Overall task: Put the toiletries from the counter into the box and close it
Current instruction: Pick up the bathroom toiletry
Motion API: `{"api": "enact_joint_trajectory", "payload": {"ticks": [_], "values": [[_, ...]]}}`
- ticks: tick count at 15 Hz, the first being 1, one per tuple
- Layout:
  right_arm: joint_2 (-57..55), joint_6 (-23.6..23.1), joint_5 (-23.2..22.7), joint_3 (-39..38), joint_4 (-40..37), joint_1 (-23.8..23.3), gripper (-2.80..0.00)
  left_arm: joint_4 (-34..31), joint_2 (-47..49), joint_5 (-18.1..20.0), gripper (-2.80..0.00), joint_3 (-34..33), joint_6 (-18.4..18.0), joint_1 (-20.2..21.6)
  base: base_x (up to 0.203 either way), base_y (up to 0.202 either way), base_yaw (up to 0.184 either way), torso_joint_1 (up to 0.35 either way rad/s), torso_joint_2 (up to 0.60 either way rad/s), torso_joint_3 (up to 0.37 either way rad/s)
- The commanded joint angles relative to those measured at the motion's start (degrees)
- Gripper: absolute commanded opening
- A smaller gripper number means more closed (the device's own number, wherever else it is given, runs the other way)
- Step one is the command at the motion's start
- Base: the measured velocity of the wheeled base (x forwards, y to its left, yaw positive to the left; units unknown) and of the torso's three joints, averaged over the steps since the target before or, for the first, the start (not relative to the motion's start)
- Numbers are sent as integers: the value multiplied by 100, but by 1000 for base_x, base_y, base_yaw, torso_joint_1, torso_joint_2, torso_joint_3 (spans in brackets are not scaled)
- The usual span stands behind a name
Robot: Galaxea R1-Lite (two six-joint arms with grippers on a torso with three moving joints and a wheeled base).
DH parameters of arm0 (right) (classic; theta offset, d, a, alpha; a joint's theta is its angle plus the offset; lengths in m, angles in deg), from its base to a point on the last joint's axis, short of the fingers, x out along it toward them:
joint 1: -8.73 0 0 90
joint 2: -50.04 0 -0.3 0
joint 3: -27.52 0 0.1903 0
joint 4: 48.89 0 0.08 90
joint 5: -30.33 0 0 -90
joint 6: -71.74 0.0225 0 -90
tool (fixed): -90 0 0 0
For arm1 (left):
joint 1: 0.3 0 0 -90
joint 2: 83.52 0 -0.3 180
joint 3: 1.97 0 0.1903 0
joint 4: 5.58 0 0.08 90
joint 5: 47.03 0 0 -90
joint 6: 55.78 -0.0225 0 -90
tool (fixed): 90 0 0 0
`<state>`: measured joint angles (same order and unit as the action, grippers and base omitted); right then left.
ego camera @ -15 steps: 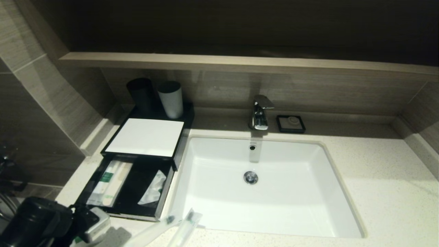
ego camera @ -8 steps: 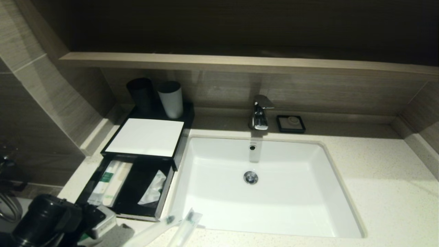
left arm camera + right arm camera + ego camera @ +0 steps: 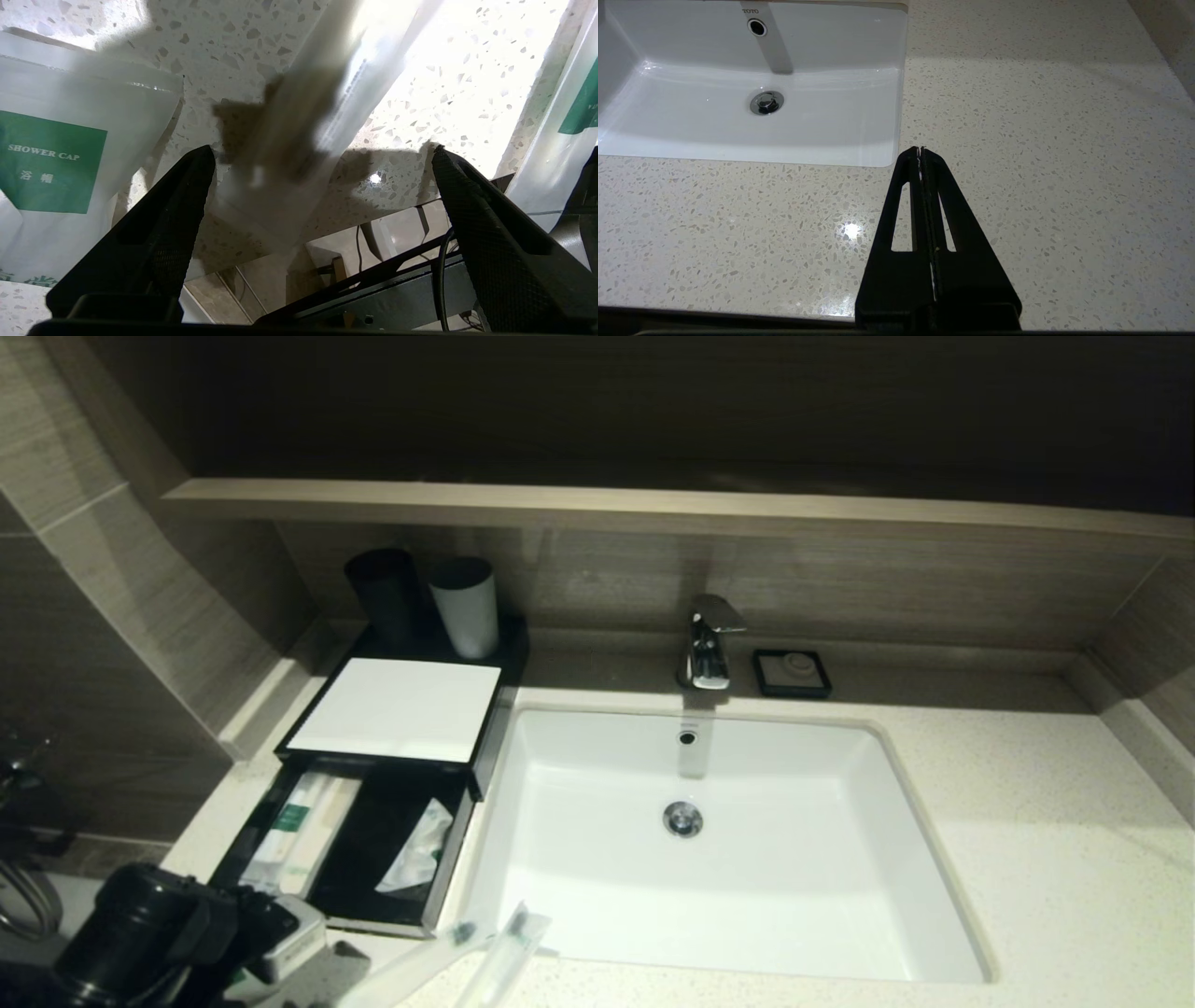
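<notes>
Taking the basin (image 3: 728,840) as landmark: far to its left, at the table's (image 3: 1041,140) near edge, the left pincer (image 3: 322,186) hangs spread wide over a clear sachet (image 3: 299,135), with the shower-cap packet (image 3: 51,168) beside it. The sachet's end overhangs the edge, so closing low and square across it should work best. The box (image 3: 392,709) sits left of the basin, drawer (image 3: 345,840) pulled out with room inside. In front of the basin's right corner, the right pincer (image 3: 920,151) rests pressed together.
</notes>
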<state>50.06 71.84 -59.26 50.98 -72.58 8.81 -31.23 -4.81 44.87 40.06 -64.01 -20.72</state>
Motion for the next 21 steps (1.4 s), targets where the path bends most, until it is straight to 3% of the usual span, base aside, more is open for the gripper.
{"api": "enact_joint_trajectory", "payload": {"ticks": [1, 21], "values": [[-2, -1, 2, -1, -2, 1, -280, 97, 67, 12, 0, -75, -3, 3, 0, 0, 0, 0, 0, 0], [-2, -1, 2, -1, -2, 1, -280, 115, -97, -76, 0, -196, -320, 3, 0, 0, 0, 0, 0, 0]]}}
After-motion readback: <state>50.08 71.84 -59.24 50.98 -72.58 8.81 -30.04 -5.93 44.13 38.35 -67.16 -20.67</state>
